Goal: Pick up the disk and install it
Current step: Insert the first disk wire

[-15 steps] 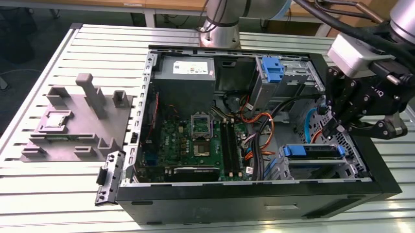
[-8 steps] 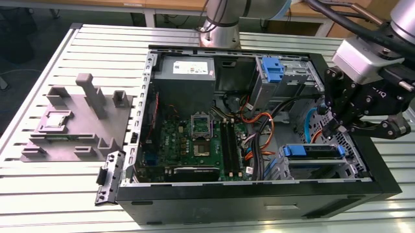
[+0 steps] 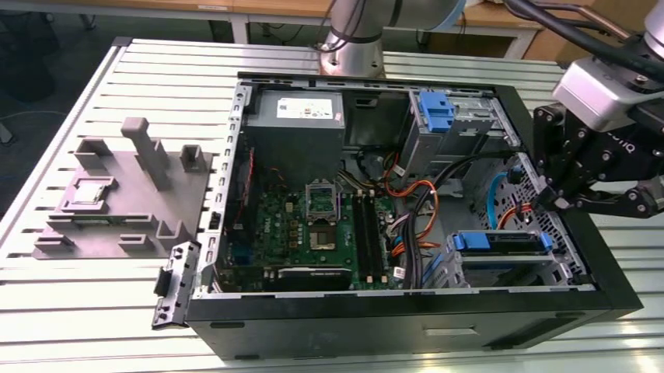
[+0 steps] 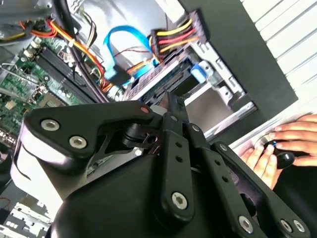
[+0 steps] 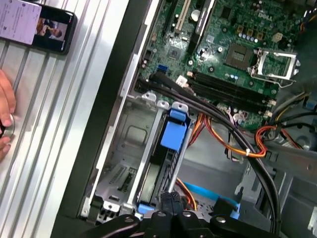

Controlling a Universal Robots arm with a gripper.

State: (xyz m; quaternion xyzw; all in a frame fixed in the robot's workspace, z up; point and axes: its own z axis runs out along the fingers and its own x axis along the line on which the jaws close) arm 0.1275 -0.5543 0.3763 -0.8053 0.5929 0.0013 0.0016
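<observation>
The disk (image 3: 501, 242) sits in the drive cage (image 3: 505, 268) at the corner of the open computer case (image 3: 415, 311), its bright blue carrier frame facing up between the cage's grey metal rails. In the first wrist view the disk (image 5: 173, 136) lies edge-on in the cage (image 5: 121, 163), blue handle uppermost, beside the case's black wall. A blue data cable (image 3: 496, 203) and a bundle of orange and black wires (image 3: 421, 225) run from the motherboard (image 3: 311, 233) toward the cage.

The gripper (image 3: 565, 203) hangs above the case's side wall, just beyond the drive cage and apart from the disk. Its fingers are pressed together; nothing is visibly pinched in them.

Farther from the cage, a grey power-supply box (image 3: 298, 124) and a lone blue bracket (image 3: 437, 110) occupy the case's far end. Outside the case, a grey fixture block (image 3: 124, 194) rests on the slatted table (image 3: 104, 311). A person's hand (image 4: 290, 144) lies on the table by the case, and a phone (image 5: 37, 25) lies there too.
</observation>
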